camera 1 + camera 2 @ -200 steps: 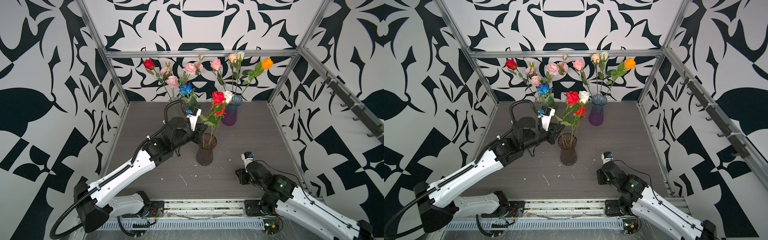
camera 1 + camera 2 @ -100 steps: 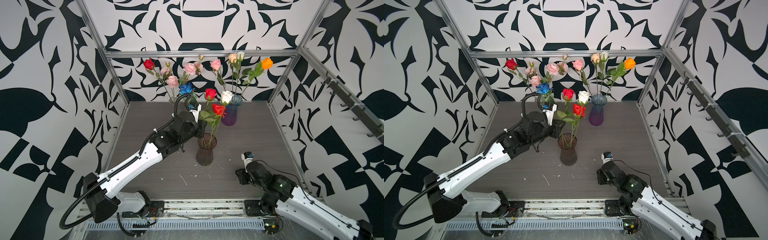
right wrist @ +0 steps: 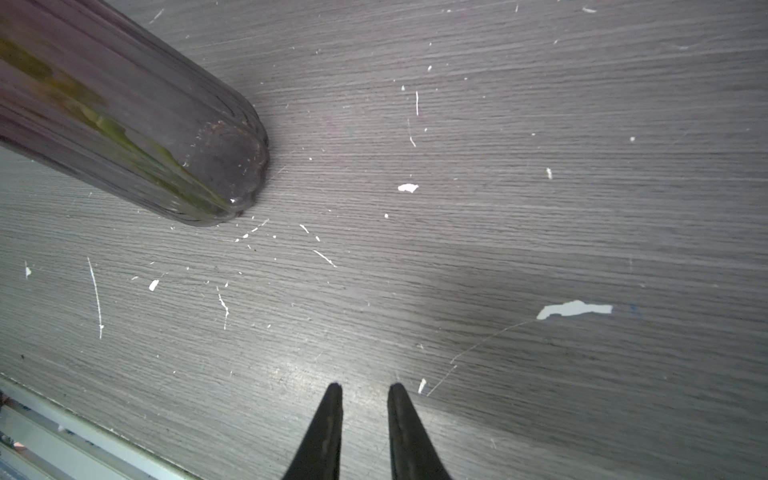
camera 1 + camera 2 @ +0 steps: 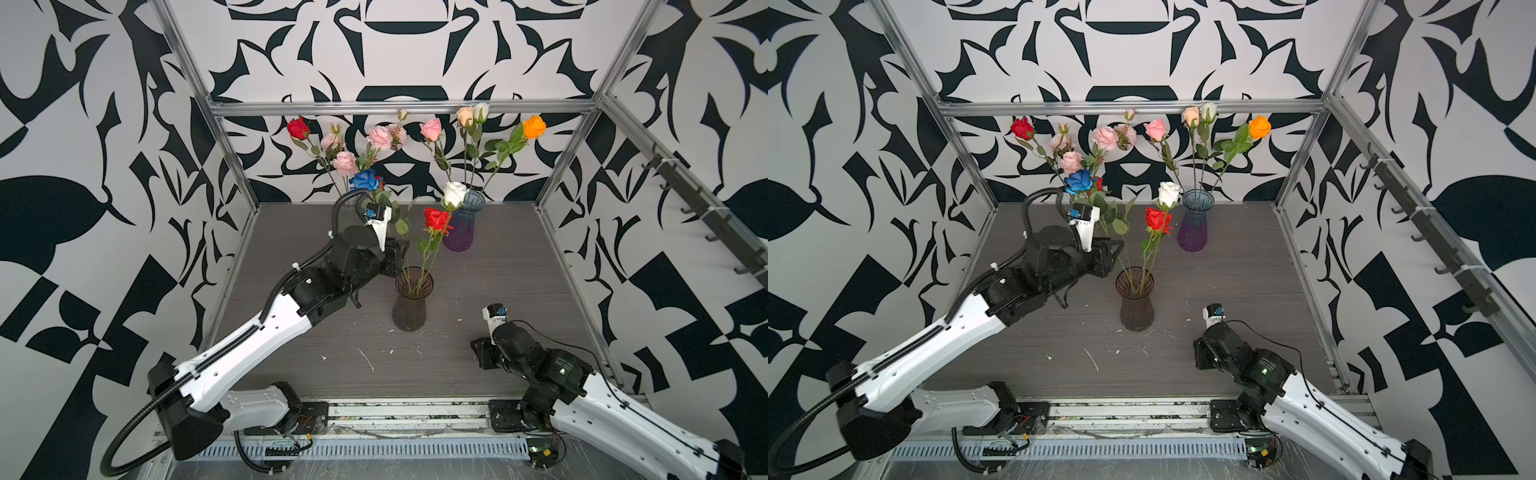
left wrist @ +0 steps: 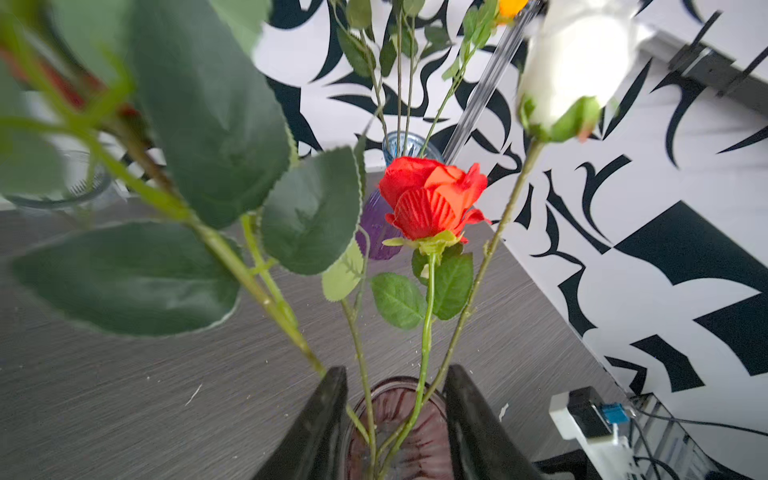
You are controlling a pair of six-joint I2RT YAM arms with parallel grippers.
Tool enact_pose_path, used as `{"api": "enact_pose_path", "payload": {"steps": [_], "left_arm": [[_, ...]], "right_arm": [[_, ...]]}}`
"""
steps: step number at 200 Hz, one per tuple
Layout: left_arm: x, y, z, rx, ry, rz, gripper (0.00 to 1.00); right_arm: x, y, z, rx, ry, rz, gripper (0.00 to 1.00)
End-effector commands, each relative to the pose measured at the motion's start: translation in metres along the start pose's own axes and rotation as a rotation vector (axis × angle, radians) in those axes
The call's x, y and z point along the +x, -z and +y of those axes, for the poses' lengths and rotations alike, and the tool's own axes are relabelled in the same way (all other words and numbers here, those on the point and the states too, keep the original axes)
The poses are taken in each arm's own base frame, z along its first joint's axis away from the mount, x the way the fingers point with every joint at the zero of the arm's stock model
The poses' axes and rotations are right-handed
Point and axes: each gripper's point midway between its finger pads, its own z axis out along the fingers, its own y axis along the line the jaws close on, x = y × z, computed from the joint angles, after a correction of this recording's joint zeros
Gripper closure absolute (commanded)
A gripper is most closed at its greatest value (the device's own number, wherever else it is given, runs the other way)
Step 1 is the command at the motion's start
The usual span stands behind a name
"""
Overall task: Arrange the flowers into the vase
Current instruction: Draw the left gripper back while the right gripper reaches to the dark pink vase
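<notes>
Flowers [image 4: 436,218] three stems [image 5: 424,332] deep in the dark vase [image 4: 409,309] on the counter [image 4: 498,282]: looks like the release step, left gripper [image 5: 395,370] parted around the stems, right gripper [image 3: 365,387] slightly parted and empty, calls next for backing out without snagging leaves [image 5: 208,104].

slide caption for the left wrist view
Open left gripper at the dark vase, red rose and white rose standing in it.

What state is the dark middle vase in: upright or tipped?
Upright: the dark vase stands on its base, stems rising from its mouth.

Red rose [image 4: 436,219], smoky-brown ribbed vase [image 4: 409,309]
</notes>
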Motion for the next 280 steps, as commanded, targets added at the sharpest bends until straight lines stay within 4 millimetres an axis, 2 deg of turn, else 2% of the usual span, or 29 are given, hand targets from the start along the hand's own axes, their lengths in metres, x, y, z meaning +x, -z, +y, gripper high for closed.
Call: {"api": "enact_pose_path", "payload": {"steps": [1,43,88,99,118,151,170,201,246,280], "left_arm": [[-0.015,0.023,0.001,0.021,-0.021,-0.103,0.57],[-0.02,0.056,0.005,0.046,-0.027,-0.194,0.56],[-0.005,0.074,0.017,0.022,-0.002,-0.165,0.55],[0.001,0.078,0.02,0.014,-0.003,-0.142,0.52],[0.011,0.086,0.027,-0.012,-0.015,-0.091,0.45],[0.028,0.109,0.04,-0.062,-0.067,0.007,0.42],[0.034,0.126,0.049,-0.087,-0.065,0.007,0.42],[0.054,0.152,0.067,-0.12,0.001,0.011,0.42],[0.096,0.174,0.086,-0.157,0.089,0.099,0.41],[0.107,0.186,0.099,-0.173,0.097,0.058,0.41]], "right_arm": [[-0.014,0.01,0.011,-0.039,-0.002,-0.042,0.76],[-0.032,0.027,0.033,-0.121,0.041,-0.076,0.75],[-0.053,0.034,0.064,-0.211,0.058,-0.096,0.73],[-0.058,0.032,0.072,-0.234,0.055,-0.099,0.73],[-0.072,0.032,0.089,-0.277,0.038,-0.112,0.73],[-0.106,0.041,0.126,-0.369,0.008,-0.152,0.73],[-0.125,0.047,0.139,-0.375,-0.009,-0.171,0.73],[-0.142,0.054,0.15,-0.376,-0.058,-0.171,0.74],[-0.153,0.054,0.157,-0.376,-0.216,-0.146,0.74],[-0.154,0.047,0.156,-0.338,-0.317,-0.101,0.74]]}}
